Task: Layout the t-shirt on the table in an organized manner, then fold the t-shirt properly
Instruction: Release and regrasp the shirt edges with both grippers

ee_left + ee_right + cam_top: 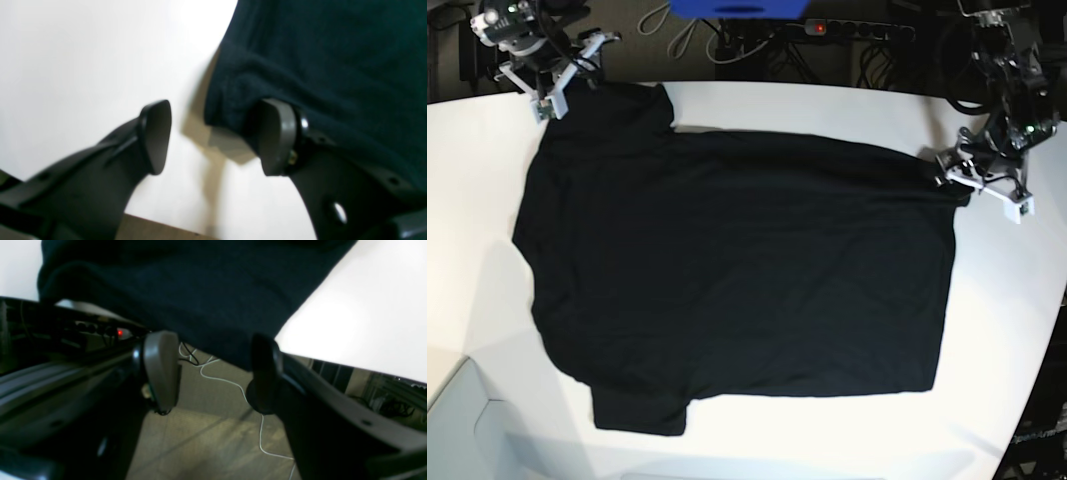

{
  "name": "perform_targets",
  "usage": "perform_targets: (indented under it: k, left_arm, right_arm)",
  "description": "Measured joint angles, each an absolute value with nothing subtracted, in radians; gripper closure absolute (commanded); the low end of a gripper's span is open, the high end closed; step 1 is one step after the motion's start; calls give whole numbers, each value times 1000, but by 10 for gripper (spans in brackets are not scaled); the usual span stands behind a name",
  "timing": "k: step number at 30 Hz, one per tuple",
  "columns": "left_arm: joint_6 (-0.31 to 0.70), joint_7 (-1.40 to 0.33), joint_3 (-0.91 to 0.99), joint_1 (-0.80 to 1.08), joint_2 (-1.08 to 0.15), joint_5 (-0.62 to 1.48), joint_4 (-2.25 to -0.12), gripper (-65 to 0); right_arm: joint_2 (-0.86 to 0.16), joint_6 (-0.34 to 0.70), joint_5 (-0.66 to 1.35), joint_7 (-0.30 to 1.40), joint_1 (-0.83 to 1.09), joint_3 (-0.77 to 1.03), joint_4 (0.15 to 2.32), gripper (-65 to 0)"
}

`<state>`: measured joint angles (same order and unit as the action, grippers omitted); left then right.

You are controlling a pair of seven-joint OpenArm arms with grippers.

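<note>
Beyond the far side of the work surface the room is dark. A power strip (pixel 859 30) with a lit red indicator lies there among loose cables. A white cable (pixel 233 386) trails across what appears to be beige carpeted floor (pixel 206 446).

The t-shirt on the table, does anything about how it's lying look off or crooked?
Mostly flat, but the t-shirt is not tidy. One sleeve near the right pincer reaches the table's far edge; the right wrist view shows cloth hanging past it. The left pincer sits open at the opposite corner.
</note>
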<state>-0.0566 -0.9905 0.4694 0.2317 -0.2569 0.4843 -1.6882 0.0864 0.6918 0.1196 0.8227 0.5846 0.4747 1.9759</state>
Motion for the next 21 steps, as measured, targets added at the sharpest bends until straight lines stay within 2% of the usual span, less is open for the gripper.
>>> perform_targets:
  k: [2, 4, 9, 14, 21]
  left_arm:
    - [-57, -1000, 469, 237, -257, 483, -1681, -390]
    - [-57, -1007, 469, 241, -257, 484, -1679, -350]
    - [-56, -1003, 470, 243, -257, 484, -1675, -134]
    - [-56, -1003, 471, 246, -255, 483, -1675, 0]
    - [-57, -1010, 470, 246, -254, 483, -1675, -1]
  right_arm:
    - [86, 692, 120, 823, 583, 475, 1976, -348]
    - [86, 692, 120, 824, 580, 474, 1976, -348]
    - [86, 692, 120, 818, 561, 470, 1977, -348]
    - [86, 692, 117, 826, 540, 470, 1977, -350]
    - [25, 692, 113, 825, 461, 486, 1960, -352]
